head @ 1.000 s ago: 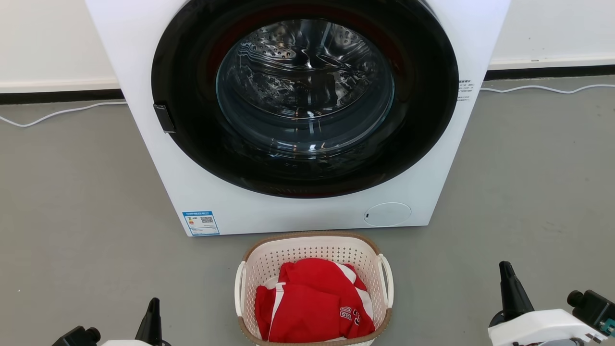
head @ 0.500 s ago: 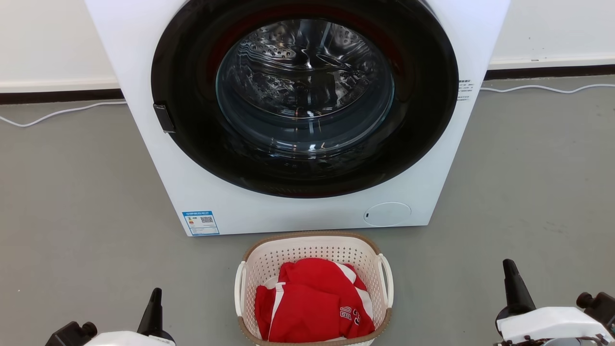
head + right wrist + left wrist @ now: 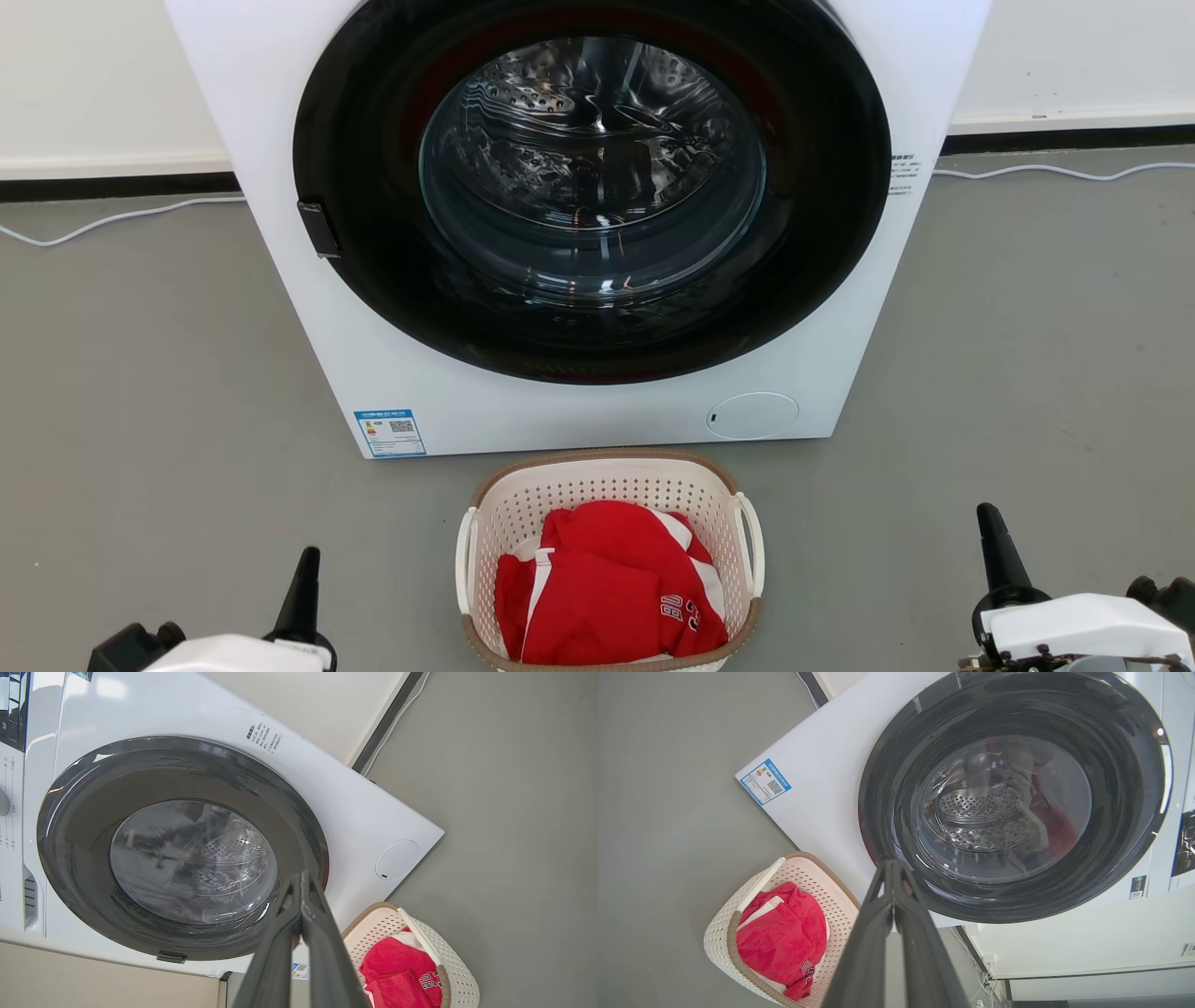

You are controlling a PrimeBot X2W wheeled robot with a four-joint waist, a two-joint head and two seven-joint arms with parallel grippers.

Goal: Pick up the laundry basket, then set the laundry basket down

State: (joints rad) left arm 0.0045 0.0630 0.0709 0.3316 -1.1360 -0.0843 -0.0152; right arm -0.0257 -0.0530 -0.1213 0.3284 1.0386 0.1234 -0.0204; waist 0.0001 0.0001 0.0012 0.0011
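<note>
Cream basket (image 3: 607,487) w/ brown rim sits on grey floor (image 3: 980,373), between the two grippers, well apart from both. Red cloth (image 3: 607,588) lies inside it. L gripper (image 3: 307,560) and R gripper (image 3: 988,523): jaws pressed together, holding nothing. Washer (image 3: 560,420) stands ahead of both tips, just behind basket.

- Left gripper (image 3: 893,868) comes up from the bottom edge, two dark fingers pressed tight together, tips in front of the door's lower rim.
- Washer (image 3: 822,793): white front, round dark door (image 3: 887,812), steel drum (image 3: 985,821) glinting through the glass.
- Blue label (image 3: 766,781) on its front, near the corner.
- Laundry basket (image 3: 717,942) on the grey floor (image 3: 668,812), just beside the washer, red garment (image 3: 784,938) bundled inside.
</note>
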